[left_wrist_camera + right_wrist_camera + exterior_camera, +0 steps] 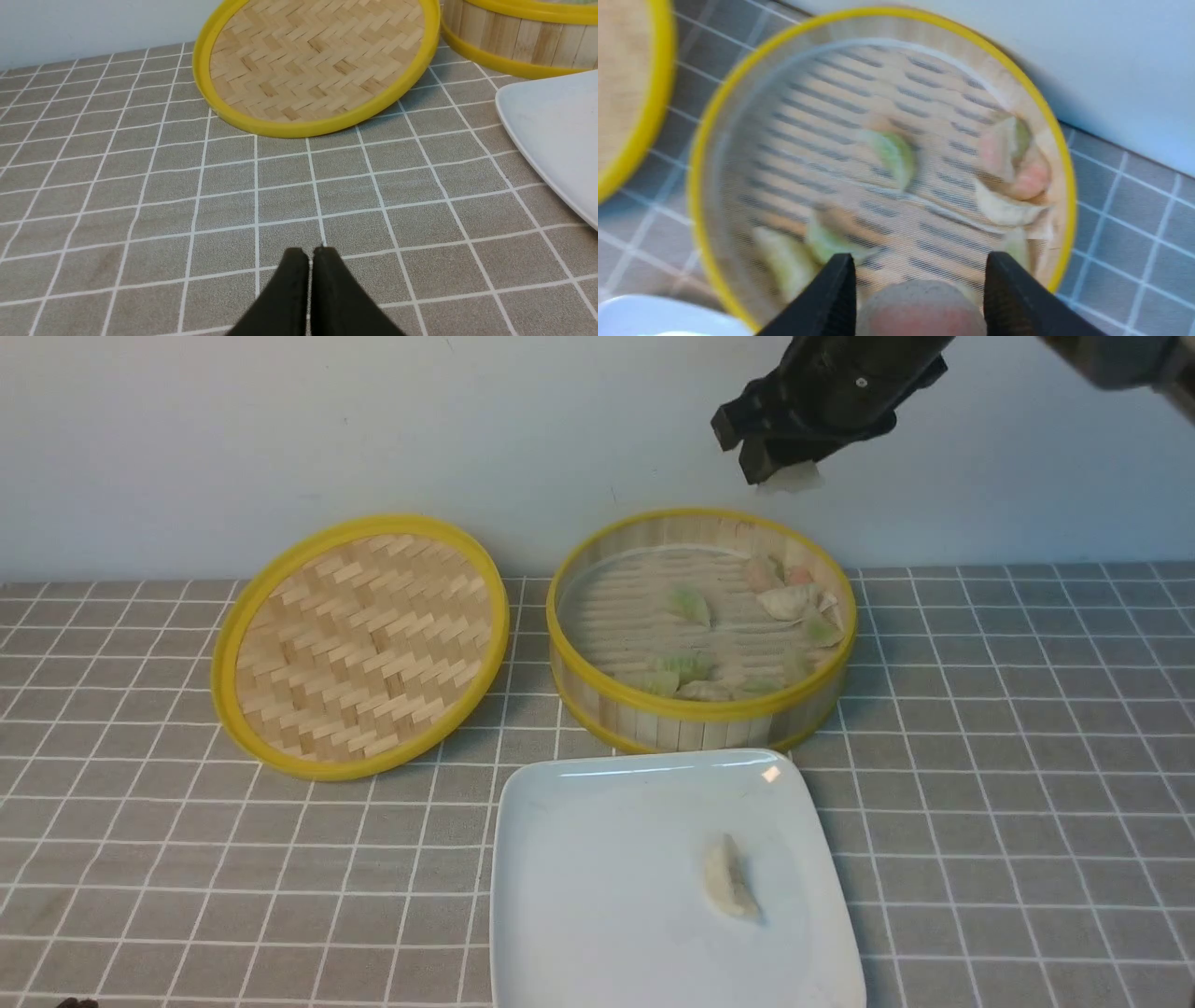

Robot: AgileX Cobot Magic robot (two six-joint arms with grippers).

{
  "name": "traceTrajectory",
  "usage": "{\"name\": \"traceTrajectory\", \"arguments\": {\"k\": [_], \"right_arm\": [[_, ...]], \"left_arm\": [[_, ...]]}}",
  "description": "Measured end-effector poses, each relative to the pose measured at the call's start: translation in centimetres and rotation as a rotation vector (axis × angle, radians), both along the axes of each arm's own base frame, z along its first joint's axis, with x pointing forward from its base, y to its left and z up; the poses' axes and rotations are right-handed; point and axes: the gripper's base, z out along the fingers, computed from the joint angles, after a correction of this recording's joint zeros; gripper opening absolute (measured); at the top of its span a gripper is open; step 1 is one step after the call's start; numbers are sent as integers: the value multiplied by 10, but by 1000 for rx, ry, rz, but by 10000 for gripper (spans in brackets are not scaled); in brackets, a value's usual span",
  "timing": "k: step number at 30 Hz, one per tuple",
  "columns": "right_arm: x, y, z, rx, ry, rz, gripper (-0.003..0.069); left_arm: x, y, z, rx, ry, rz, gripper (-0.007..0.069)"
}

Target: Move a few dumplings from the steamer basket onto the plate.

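Note:
The steamer basket [700, 711] stands at the back of the table with several green, pink and pale dumplings [691, 607] on its slatted floor. My right gripper [770, 462] hangs high above the basket's far right side, holding a pinkish dumpling [920, 308] that sits between its two black fingers [833, 289]. The pale edge of that dumpling [792, 477] shows under the gripper in the front view. The white plate [597, 859] lies in front of the basket with one pale dumpling [729, 877] on it. My left gripper [309, 252] is shut and empty, low over the tablecloth.
The flat woven lid [359, 644] with its yellow rim lies tilted to the left of the basket, with a small gap between them. A grey checked cloth [1008, 784] covers the table. A white wall [280, 429] rises right behind the basket.

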Motion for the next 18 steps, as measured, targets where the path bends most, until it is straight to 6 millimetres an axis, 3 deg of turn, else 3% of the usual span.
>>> {"name": "traceTrajectory", "arguments": {"k": [3, 6, 10, 11, 15, 18], "right_arm": [[-18, 9, -1, 65, 64, 56, 323], [-43, 28, -20, 78, 167, 165, 323], [-77, 55, -64, 26, 326, 298, 323], [-88, 61, -86, -7, 394, 321, 323], [-99, 69, -129, -57, 480, 335, 323], [-98, 72, -146, -66, 500, 332, 323]], "left_arm": [[0, 0, 0, 0, 0, 0, -5], [0, 0, 0, 0, 0, 0, -5], [0, 0, 0, 0, 0, 0, -5], [0, 0, 0, 0, 0, 0, -5], [0, 0, 0, 0, 0, 0, -5], [0, 0, 0, 0, 0, 0, -5]]}}
